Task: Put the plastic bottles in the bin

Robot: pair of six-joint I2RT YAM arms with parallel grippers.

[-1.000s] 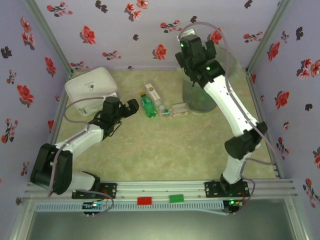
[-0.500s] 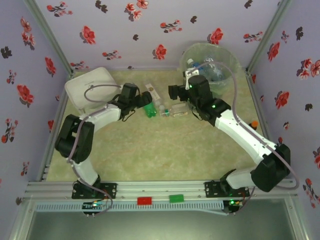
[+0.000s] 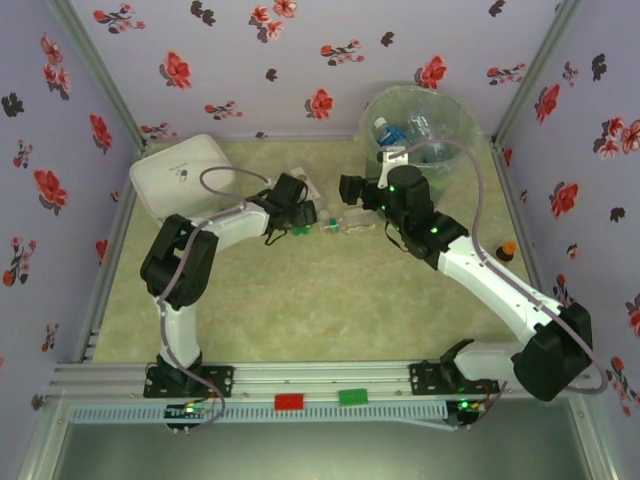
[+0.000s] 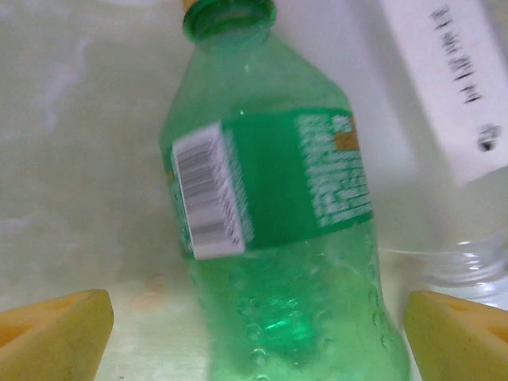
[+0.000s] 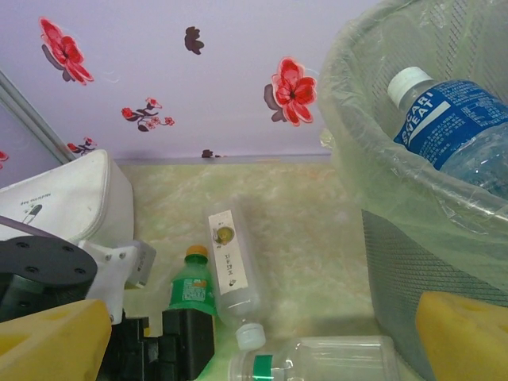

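Top external shows you bare table near the bases. Your left arm stretches far, left gripper pads apart astride the green bottle; right gripper spread wide beside the bin.

You are seeing a green bottle wearing a green label with a white barcode patch. The pads are showing yellow, the walls lilac with red and dark flowers, the bin translucent grey-green, the table marbled pale green.
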